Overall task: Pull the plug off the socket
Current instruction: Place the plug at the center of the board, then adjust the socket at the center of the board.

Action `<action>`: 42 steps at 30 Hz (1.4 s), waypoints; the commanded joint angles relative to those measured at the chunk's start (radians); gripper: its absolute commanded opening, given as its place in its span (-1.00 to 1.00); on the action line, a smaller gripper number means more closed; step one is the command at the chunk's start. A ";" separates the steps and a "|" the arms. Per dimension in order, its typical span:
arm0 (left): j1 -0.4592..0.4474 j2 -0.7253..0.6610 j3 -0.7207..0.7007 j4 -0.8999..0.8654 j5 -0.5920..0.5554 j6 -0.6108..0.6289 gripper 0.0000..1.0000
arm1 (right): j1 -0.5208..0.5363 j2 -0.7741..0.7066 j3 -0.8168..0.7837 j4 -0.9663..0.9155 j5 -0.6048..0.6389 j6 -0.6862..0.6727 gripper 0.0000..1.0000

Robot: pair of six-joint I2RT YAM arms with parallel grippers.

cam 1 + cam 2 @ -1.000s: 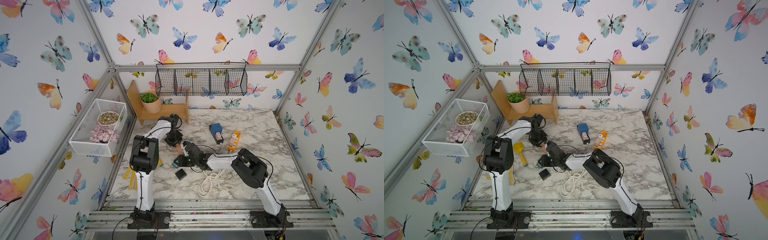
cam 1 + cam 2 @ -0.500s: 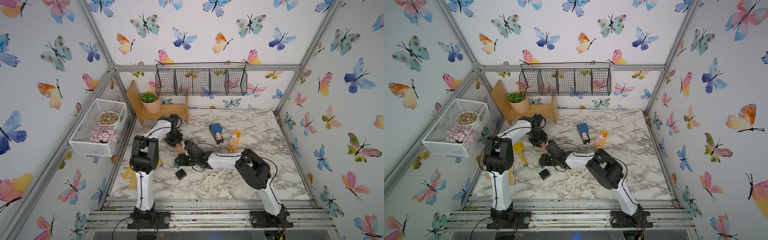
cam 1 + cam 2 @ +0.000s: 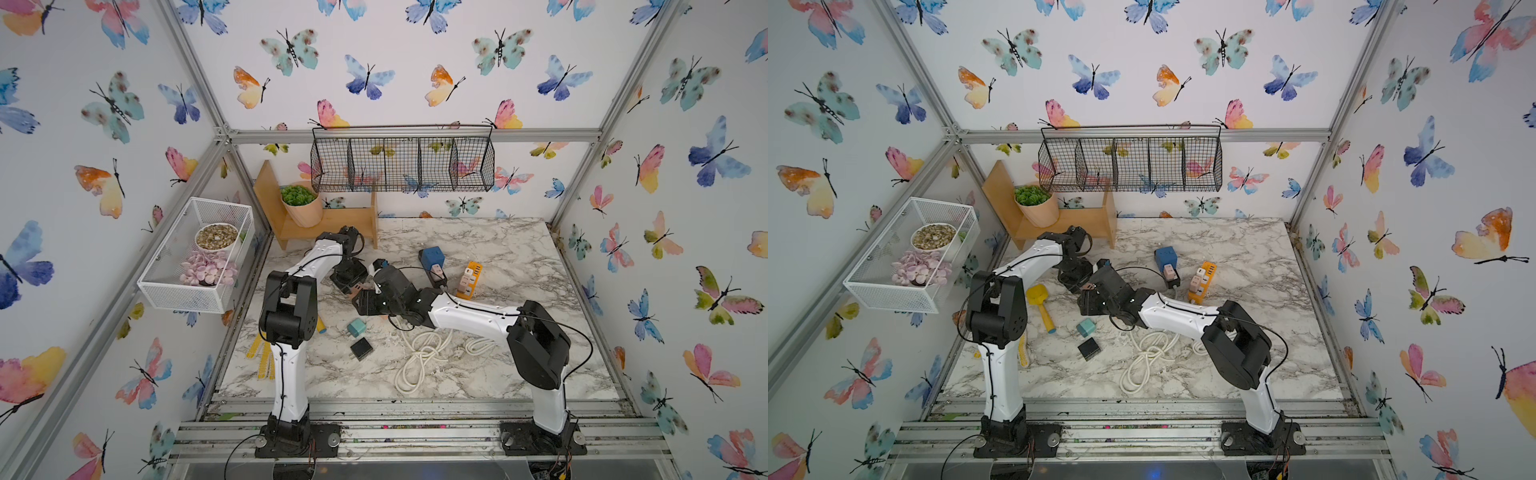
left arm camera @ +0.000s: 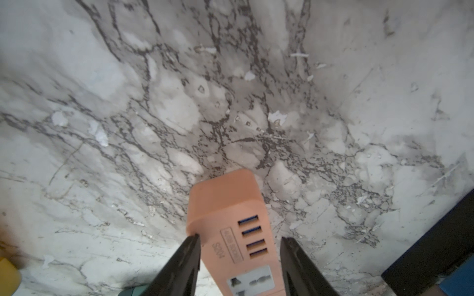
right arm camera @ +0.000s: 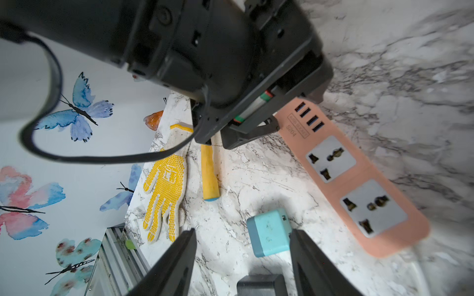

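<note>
Marble top (image 4: 102, 77): socket strip (image 4: 223, 200) cut off btwn left gripper (image 4: 239, 237) jaws.

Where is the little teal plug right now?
In both top views the teal plug lies loose on the marble table, toward the robot's left, between the pink power strip and a black adapter, beside the coiled white cord.

Yellow glove (image 5: 164, 194) – just beside a yellow handle (image 5: 209, 174)

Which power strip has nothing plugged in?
The pink power strip between the jaws of the left gripper: both visible sockets are empty. The blue strip and orange strip hold plugs.
</note>
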State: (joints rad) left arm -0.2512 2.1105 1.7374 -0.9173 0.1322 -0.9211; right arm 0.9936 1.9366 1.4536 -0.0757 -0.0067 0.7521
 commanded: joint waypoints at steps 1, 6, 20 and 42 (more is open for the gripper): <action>-0.011 -0.104 0.018 -0.012 0.032 0.014 0.19 | -0.022 -0.097 -0.076 -0.109 0.128 -0.052 0.27; -0.060 -0.209 -0.017 -0.011 0.068 0.062 0.28 | -0.023 -0.228 -0.187 -0.321 0.254 -0.043 0.24; -0.269 -0.568 -0.529 0.169 0.220 0.327 0.28 | -0.122 -0.455 -0.557 -0.364 0.022 0.348 0.39; -0.269 -0.748 -0.679 0.172 0.204 0.321 0.25 | -0.151 -0.393 -0.444 -0.372 0.064 0.581 -0.96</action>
State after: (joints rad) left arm -0.5209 1.3819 1.0615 -0.7410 0.3214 -0.6025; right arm 0.8433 1.5539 0.9134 -0.3927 -0.0216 1.3251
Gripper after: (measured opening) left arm 0.626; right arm 0.118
